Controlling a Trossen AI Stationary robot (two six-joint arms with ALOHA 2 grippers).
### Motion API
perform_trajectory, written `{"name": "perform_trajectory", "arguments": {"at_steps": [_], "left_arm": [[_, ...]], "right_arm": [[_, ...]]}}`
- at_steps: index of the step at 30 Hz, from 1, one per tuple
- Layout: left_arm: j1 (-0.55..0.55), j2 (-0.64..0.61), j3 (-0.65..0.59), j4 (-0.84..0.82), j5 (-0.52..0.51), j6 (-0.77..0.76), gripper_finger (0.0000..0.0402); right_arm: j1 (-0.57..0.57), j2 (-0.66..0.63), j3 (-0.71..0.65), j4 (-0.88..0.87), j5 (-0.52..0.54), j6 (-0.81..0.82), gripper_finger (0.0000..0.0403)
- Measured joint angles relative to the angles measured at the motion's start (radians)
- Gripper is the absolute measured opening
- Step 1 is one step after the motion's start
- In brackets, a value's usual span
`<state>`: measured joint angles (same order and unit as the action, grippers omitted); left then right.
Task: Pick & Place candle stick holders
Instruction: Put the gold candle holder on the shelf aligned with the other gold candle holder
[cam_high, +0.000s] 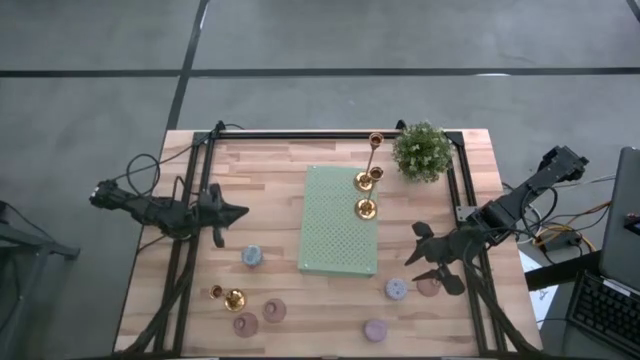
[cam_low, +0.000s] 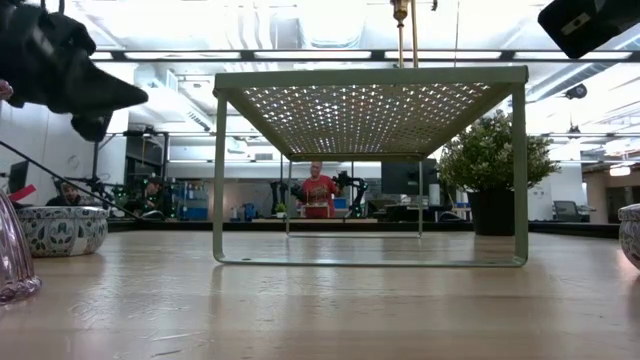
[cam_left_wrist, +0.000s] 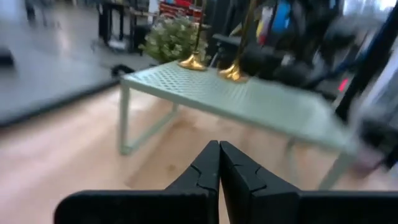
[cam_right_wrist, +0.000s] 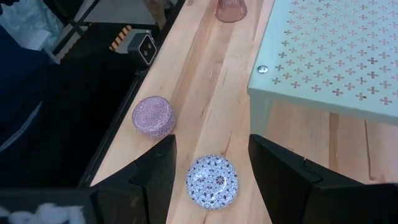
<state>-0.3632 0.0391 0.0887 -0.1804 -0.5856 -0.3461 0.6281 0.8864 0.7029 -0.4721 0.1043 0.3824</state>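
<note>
Here the right tool (cam_right_wrist: 208, 165) hangs released above a blue-grey holder (cam_right_wrist: 212, 181), a lavender holder (cam_right_wrist: 153, 116) just beside it.

Tall gold holder (cam_low: 404, 30) top cut off

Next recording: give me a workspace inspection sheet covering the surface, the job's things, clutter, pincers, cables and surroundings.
Surface: wooden table, black frame around it.
Job's things: two gold holders stand on the pale green perforated stand; a third gold holder stands on the wood near the front left; round pastel holders are scattered along the front, among them a blue-patterned one and a pink one.
Clutter: potted plant at the back right of the stand.
Pincers: left pincer shut, empty, aimed at the stand; right pincer open, above the blue-patterned holder.
Cables: some run behind each arm's base.
Surroundings: a person in red stands far behind the table.
</note>
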Motion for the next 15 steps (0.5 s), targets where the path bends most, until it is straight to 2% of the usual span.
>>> {"name": "perform_trajectory", "arguments": {"at_steps": [3,4,10,15], "left_arm": [[0.0,0.002,0.0,0.004,0.013,-0.203,0.0014],[0.0,0.003,0.0,0.004,0.033,-0.224,0.0014],[0.0,0.009,-0.004,0.019,0.194,-0.202,0.0014],[0.0,0.014,-0.061,0.187,0.393,-0.183,0.0014]], "right_arm": [[0.0,0.0,0.0,0.001,0.0,0.003,0.0194],[0.0,0.0,0.0,0.001,0.0,0.003,0.0194],[0.0,0.0,0.0,0.003,0.0,0.008,0.0194],[0.0,0.0,0.0,0.0,0.0,0.011,0.0194]]}}
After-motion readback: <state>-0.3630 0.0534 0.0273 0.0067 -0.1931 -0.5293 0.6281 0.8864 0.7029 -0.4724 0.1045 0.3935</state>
